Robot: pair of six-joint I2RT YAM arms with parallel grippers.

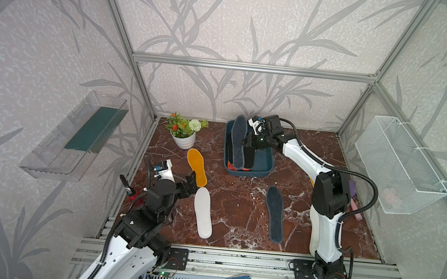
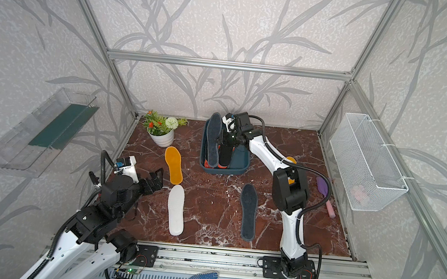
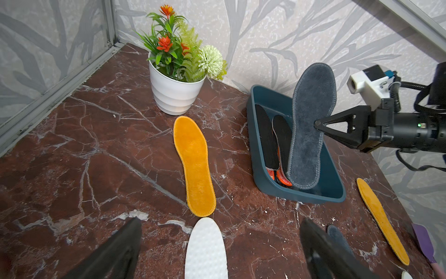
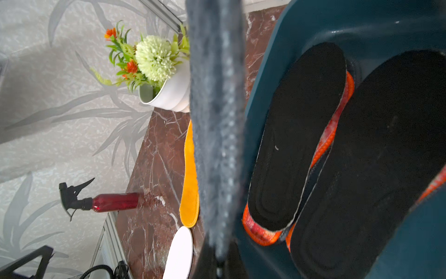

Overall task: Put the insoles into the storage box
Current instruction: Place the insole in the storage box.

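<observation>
1. While the right gripper point(image 1: 245, 143) pinches the grey felt insole point(image 1: 238, 136) edgewise, the insole hangs tilted over the storage box point(image 1: 266, 161), near frame centre in a top view.
2. It looks light and floppy, so grip an edge mid-length.
3. The left gripper point(image 1: 190, 184) gapes empty, lower left.

Teal storage box point(image 1: 263, 160), mustard insole point(image 1: 196, 167), white insole point(image 1: 203, 212).

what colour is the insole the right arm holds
Dark grey insole, clearest in the left wrist view.
</observation>
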